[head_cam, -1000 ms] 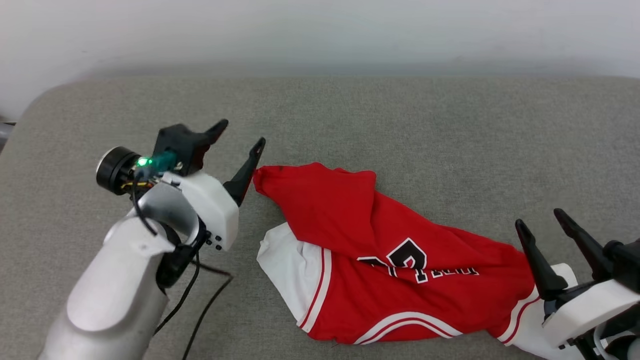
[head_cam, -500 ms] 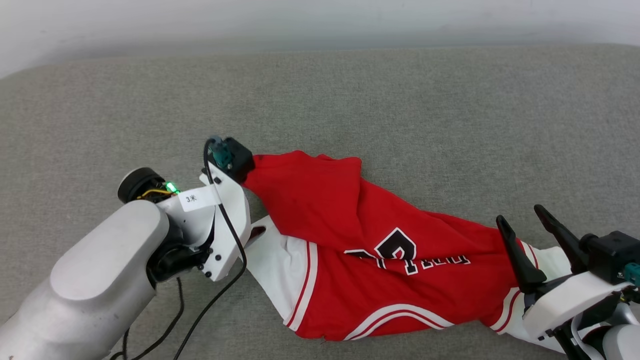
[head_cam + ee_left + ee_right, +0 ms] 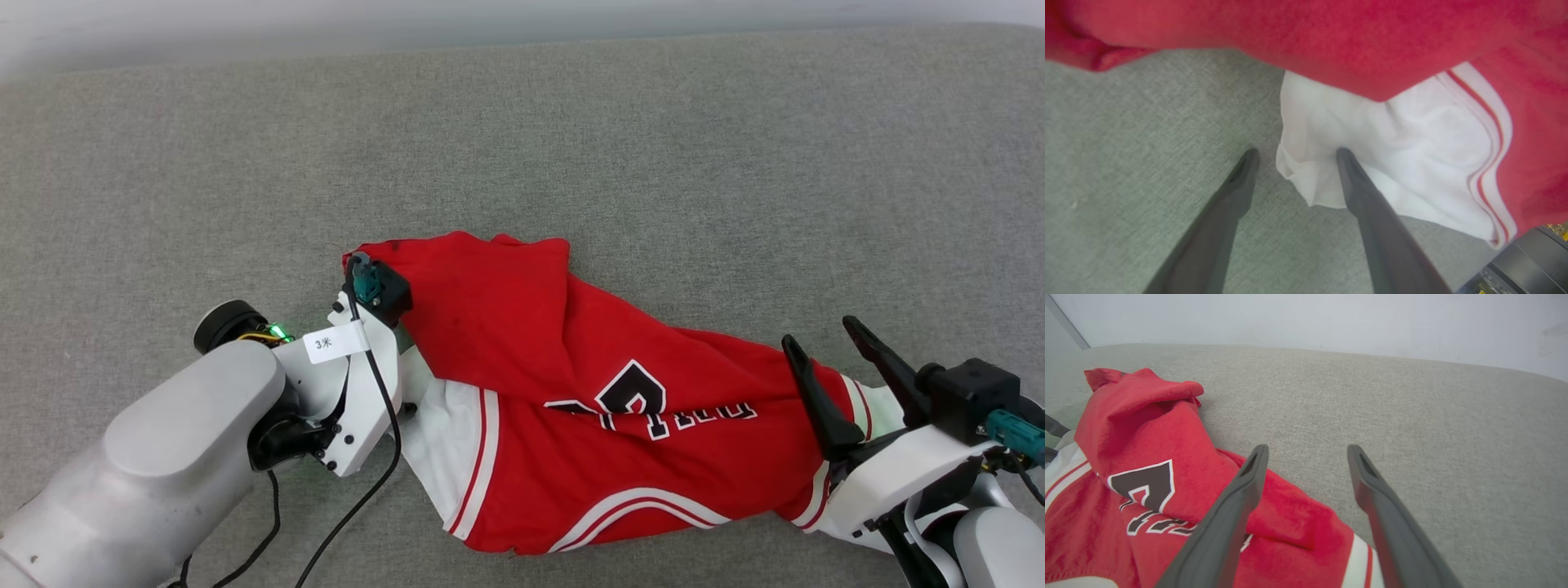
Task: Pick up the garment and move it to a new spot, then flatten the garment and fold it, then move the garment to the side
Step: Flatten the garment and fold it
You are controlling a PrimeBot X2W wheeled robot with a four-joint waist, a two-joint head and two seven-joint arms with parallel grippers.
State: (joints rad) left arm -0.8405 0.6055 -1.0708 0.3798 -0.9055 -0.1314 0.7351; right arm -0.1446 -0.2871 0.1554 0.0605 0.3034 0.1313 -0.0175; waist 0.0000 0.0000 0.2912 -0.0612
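The garment (image 3: pixel 571 408) lies crumpled on the grey cushion (image 3: pixel 653 147), not yet flattened or folded; your left tool (image 3: pixel 1297 152) straddles its white sleeve (image 3: pixel 1412 134) edge and your right tool (image 3: pixel 820 333) hovers, both spread and empty.

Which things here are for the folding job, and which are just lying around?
For the job: the red shirt; the left tool, open at its white sleeve; the right tool, open.
Just there: grey cushion; white wall; black cable; paper label.
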